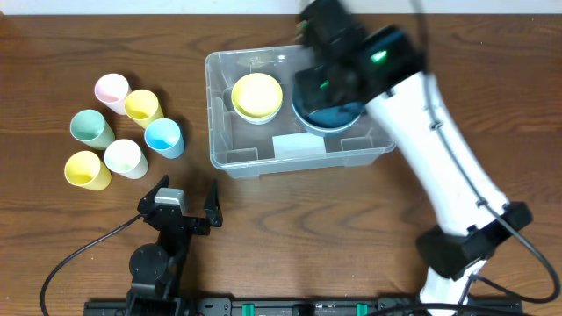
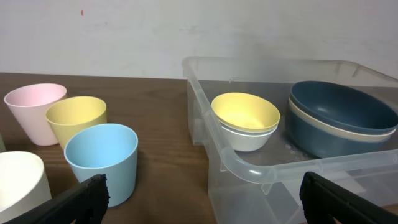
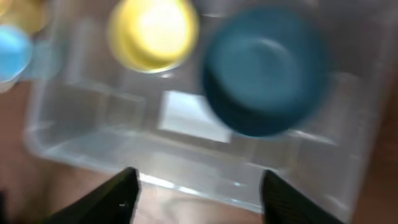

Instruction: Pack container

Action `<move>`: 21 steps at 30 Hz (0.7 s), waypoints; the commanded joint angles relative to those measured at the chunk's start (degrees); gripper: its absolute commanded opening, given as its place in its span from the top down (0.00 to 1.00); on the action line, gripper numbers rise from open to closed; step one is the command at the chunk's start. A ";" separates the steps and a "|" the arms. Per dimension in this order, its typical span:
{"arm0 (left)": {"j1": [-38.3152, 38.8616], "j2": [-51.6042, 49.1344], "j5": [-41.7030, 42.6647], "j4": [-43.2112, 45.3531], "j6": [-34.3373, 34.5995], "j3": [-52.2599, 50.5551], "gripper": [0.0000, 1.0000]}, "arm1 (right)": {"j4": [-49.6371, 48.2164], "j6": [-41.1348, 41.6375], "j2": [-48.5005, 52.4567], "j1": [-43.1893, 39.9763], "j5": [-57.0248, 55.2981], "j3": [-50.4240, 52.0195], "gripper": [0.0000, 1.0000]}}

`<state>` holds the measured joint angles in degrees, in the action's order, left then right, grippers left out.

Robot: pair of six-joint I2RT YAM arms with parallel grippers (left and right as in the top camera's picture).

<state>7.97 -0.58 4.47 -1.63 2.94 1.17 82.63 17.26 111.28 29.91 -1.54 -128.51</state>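
Right gripper [image 3: 199, 174] over container [image 1: 263, 162] | yellow bowl [image 2: 245, 112], blue bowl [image 2: 339, 115] inside

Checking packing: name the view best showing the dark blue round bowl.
Left wrist: the dark blue round bowl is sharp and whole. Overhead, the right arm covers part of it; the right wrist view shows it blurred from above.

We see a dark brown wood-grain table [image 1: 290, 219] filling the overhead view. In the left wrist view, we find a plain off-white wall [image 2: 124, 31] behind its far edge, evenly lit, bearing a tiny red speck [image 2: 81, 11].
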 commanded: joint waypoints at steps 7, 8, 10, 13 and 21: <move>-0.24 0.35 0.66 -1.99 -0.39 -0.94 0.02 | 1.55 5.38 -2.86 -21.49 -0.96 -0.09 0.12; -0.24 0.35 0.09 -2.01 -1.07 -0.94 0.02 | 1.51 5.99 -2.86 -23.10 -0.96 -0.09 0.11; -0.24 0.35 -2.89 -2.12 -3.74 -0.94 0.02 | 1.44 6.51 -2.86 -26.23 -0.79 -0.09 0.06; -0.24 0.35 -3.26 -2.21 -3.78 -0.94 0.02 | 1.53 6.47 -2.86 -29.97 0.09 -0.09 0.04; -0.24 0.35 -3.26 -2.21 -3.80 -0.94 0.02 | 1.95 6.03 -2.86 -34.10 -0.15 -0.07 0.01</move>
<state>7.97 -0.58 2.96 -1.72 0.01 1.17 84.42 22.61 110.50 -3.36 -1.98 -128.51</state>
